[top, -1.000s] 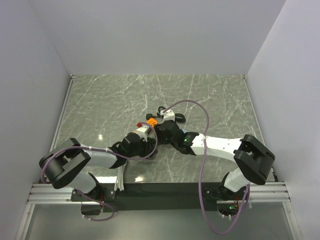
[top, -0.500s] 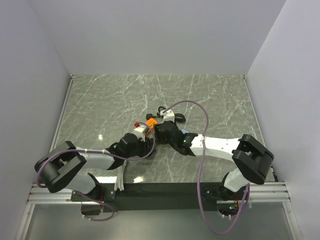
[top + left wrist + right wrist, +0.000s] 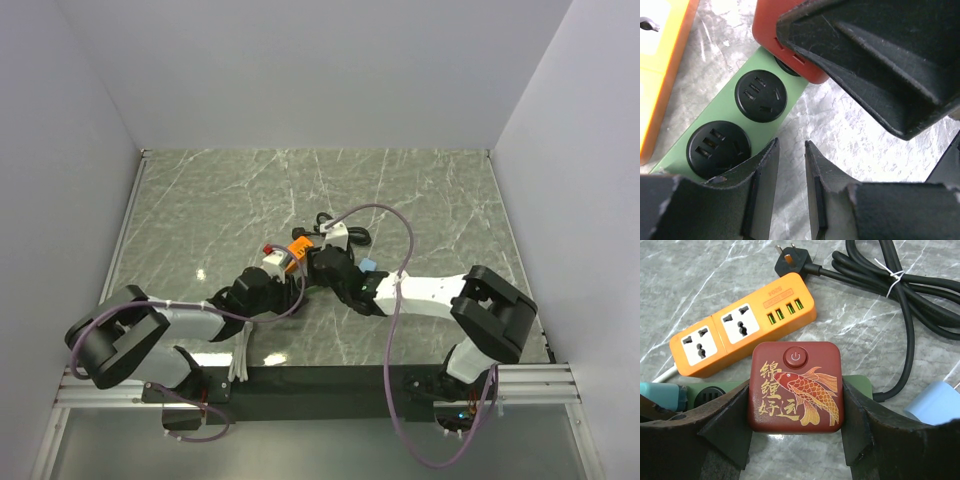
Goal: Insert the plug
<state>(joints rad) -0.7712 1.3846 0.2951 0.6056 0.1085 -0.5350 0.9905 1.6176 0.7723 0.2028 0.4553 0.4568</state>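
Observation:
A red square plug [image 3: 795, 387] with a gold carp and a power button sits on the end of a green power strip [image 3: 864, 385]. My right gripper [image 3: 796, 390] is shut on the plug's two sides. In the left wrist view the green strip [image 3: 720, 107] shows two free black round sockets, with the red plug [image 3: 770, 35] at its far end. My left gripper [image 3: 791, 145] is beside the strip's edge. Its jaws stand a narrow gap apart with only marble between them. In the top view both grippers meet at mid-table, left [image 3: 276, 268] and right [image 3: 315, 262].
An orange power strip [image 3: 740, 330] lies just behind the plug and also shows in the top view [image 3: 298, 243]. A coiled black cable [image 3: 905, 280] with its plug [image 3: 790, 260] lies behind it. A light blue adapter [image 3: 935, 402] lies to the right. Walls stand on three sides.
Both grippers and the power strips have shifted a little to the left. The right arm has stretched further across, and the left arm has drawn back.

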